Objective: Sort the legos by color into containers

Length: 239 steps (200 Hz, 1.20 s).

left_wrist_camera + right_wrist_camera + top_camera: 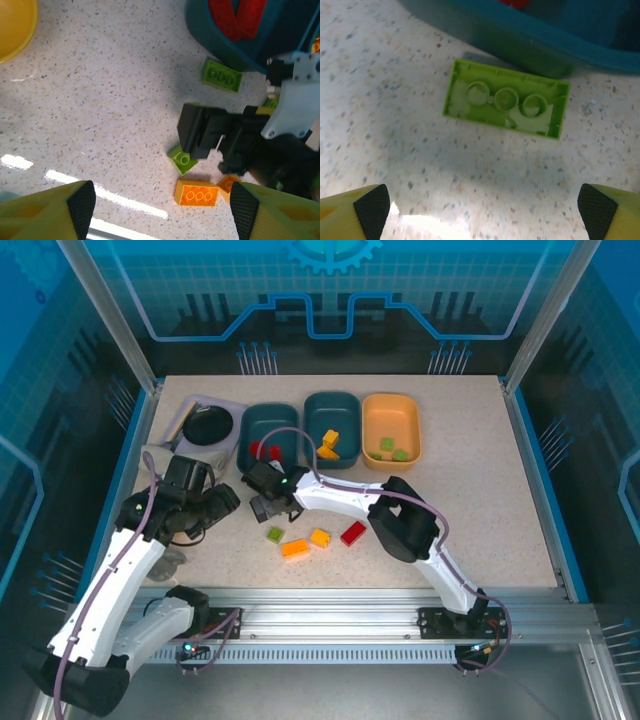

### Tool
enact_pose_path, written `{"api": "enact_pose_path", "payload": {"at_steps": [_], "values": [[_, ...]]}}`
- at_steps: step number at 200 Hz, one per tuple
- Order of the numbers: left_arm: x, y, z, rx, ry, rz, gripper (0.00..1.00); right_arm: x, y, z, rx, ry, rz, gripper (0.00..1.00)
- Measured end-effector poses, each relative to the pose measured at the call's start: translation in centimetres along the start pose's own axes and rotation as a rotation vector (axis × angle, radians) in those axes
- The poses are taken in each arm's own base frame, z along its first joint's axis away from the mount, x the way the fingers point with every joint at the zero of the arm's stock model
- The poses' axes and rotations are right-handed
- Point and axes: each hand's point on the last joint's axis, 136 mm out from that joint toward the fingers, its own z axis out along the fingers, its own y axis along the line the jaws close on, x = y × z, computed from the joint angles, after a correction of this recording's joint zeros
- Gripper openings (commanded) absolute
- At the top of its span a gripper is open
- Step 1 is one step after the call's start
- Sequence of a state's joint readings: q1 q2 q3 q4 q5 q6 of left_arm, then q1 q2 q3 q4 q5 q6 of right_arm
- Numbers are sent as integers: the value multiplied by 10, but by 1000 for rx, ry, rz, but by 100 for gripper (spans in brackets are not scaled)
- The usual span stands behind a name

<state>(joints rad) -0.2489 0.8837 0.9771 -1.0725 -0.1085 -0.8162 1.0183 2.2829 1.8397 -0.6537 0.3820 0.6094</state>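
Hovering with fingers [367, 207] spread wide and empty, the right gripper [482, 212] faces an upturned lime-green plastic lego brick [506, 98] on the speckled table [395, 150], just beside the dark teal plastic tub [535, 37]. The brick lies ahead of the fingers, its long axis roughly along their closing line. The left gripper [162, 207], also open and empty, is farther off.

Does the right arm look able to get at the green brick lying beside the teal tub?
Probably yes: the right gripper hangs open just short of the green brick, with nothing between them, though the teal tub wall sits close beside it.
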Motion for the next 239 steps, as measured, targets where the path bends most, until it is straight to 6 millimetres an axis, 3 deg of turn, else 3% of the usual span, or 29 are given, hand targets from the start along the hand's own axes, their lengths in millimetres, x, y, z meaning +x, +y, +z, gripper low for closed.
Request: {"api": "enact_pose_path", "payload": {"at_steps": [33,71,143,191,202,223,239], "values": [[7,9,-4,-23,17,6,75,-3,1,23,55,0,33,100],[11,14,-5,-41,32,12,75,-14,5,28,70,-21,56,99],[12,15,-5,-45,36,14,74,-17,5,30,88,-23,97,87],[12,16,-3,-57,45,15,74,-21,6,34,94,-35,131,71],[12,16,-2,-59,46,15,74,-22,6,34,96,-40,145,72],[12,16,-2,-59,47,15,74,-21,4,34,103,-38,172,89],[12,16,-2,-58,47,15,74,-20,-1,35,117,-32,207,93]]}}
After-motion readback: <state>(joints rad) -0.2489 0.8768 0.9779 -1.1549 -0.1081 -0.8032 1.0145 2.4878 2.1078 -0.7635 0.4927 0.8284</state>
